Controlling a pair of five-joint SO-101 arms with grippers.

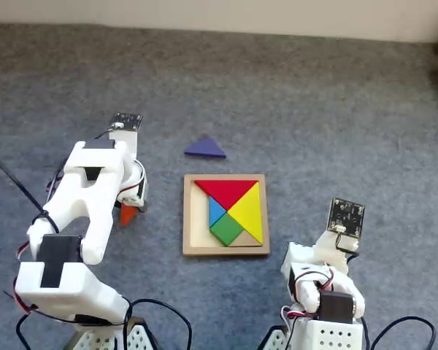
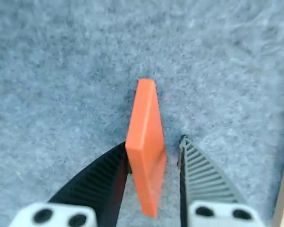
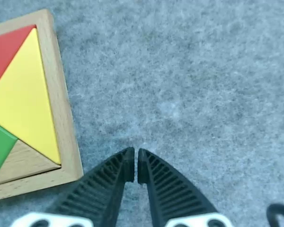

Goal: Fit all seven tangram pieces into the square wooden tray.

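— What is the setting?
— A grey carpet (image 1: 314, 109) covers the table, with a pale wall strip (image 1: 204, 14) along its far edge.
— And the square wooden tray (image 1: 188, 219)?
— It lies flat between the 2 arms. 5 pieces sit in it: a red triangle (image 1: 226, 191) along the far side, a yellow triangle (image 1: 250, 215) touching it, a small blue piece (image 1: 216, 211), a green piece (image 1: 226, 230) and a bare wood (image 3: 19, 163) triangle at 1 near corner.
— Any pieces outside?
— A purple triangle (image 1: 204, 148) lies on the carpet just beyond the tray. An orange piece (image 2: 146, 142) stands on edge well apart from the tray.
— The left gripper (image 2: 154, 144)?
— Its jaws are parted around the orange piece. 1 finger (image 2: 104, 179) touches it, and a sliver of carpet shows before the other finger (image 2: 199, 175).
— The right gripper (image 3: 135, 158)?
— Closed on nothing, tips almost meeting, over carpet near the tray's corner.
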